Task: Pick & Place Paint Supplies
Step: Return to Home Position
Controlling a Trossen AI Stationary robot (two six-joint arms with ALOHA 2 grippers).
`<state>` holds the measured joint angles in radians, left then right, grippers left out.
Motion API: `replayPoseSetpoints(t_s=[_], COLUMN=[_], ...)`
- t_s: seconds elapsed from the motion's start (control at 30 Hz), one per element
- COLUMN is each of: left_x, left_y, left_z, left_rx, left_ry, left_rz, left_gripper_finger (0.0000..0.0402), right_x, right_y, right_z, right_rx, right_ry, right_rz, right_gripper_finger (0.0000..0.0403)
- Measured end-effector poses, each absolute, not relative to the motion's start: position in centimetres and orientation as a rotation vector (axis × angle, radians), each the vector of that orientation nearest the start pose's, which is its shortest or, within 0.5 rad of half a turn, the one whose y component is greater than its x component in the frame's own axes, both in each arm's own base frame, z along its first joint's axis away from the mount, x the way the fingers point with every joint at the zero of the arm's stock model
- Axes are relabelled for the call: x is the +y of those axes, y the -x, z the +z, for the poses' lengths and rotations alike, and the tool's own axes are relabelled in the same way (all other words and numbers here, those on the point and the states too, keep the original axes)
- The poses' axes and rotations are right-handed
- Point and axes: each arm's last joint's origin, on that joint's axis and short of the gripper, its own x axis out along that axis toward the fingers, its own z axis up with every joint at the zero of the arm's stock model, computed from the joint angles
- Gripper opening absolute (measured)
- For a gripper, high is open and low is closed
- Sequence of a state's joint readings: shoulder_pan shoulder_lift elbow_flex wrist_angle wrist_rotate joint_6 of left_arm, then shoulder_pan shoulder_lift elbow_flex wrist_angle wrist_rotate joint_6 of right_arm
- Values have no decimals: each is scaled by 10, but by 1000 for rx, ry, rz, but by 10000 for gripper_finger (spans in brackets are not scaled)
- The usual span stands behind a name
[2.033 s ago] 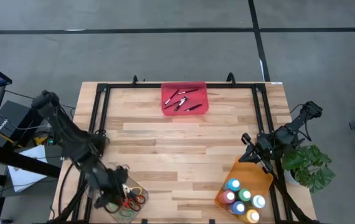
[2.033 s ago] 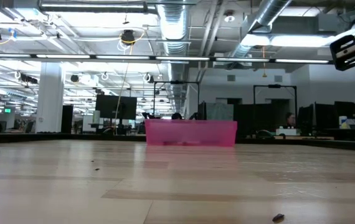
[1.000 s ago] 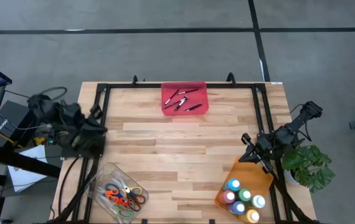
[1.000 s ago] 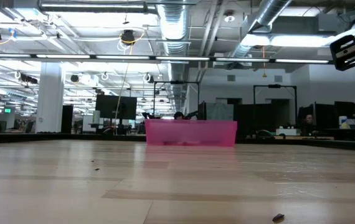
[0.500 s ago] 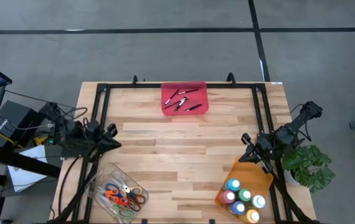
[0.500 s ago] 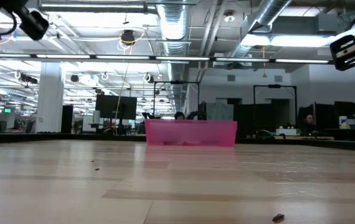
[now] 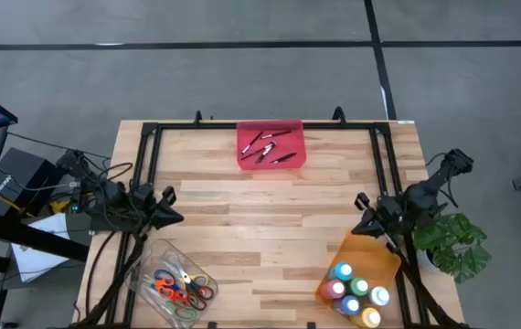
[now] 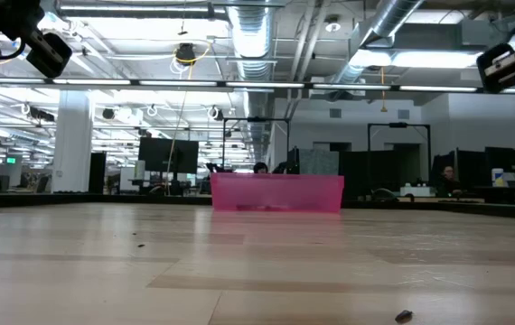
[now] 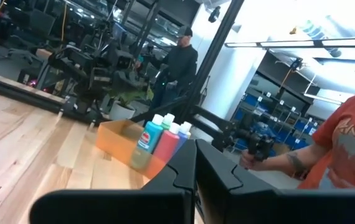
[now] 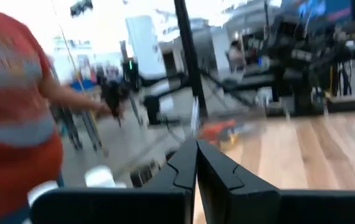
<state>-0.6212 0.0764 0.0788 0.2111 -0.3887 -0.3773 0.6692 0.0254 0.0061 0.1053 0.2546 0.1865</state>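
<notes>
You're parked at the surface's sides with left gripper [image 7: 175, 216] and right gripper [image 7: 361, 212] pinched shut, empty; scissors [image 7: 176, 288] in the clear bin [image 7: 155, 256] look light, stiff, slick, so grab at the pivot.

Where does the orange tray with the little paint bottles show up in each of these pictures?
High view: orange tray, lower right, by the right arm.
Low view: cannot make it out.
Left wrist view: middle, bottles standing in it.
Right wrist view: lower left, only the blurred white bottle caps showing.
Shared landmark: the wooden table.
</notes>
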Motion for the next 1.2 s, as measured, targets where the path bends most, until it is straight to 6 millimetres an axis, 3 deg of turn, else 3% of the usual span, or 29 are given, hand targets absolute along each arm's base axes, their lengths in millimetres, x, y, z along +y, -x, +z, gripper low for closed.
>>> replayPoseSetpoints(t_s=[0.13, 0.3, 0.57, 0.8, 1.2], left_x=[-47, -45, -32, -24, -19], left_y=[-84, -84, -91, -98, -101], left_z=[203, 211, 200, 191, 182], left_rx=[-134, -237, -323, -230, -153], left_ry=[450, 268, 276, 258, 196], left_rz=[-257, -229, -107, -202, -50], left_gripper_finger=[0, 0, 0, 0, 0], right_x=[52, 44, 27, 14, 4], right_y=[-81, -84, -92, -97, -99], right_z=[182, 191, 187, 176, 168], right_rx=[-139, -242, -211, -96, -29], right_ry=[-191, -144, -189, -208, -128], right_rz=[393, 306, 170, 131, 24], right_gripper_finger=[8, 8, 8, 8, 8])
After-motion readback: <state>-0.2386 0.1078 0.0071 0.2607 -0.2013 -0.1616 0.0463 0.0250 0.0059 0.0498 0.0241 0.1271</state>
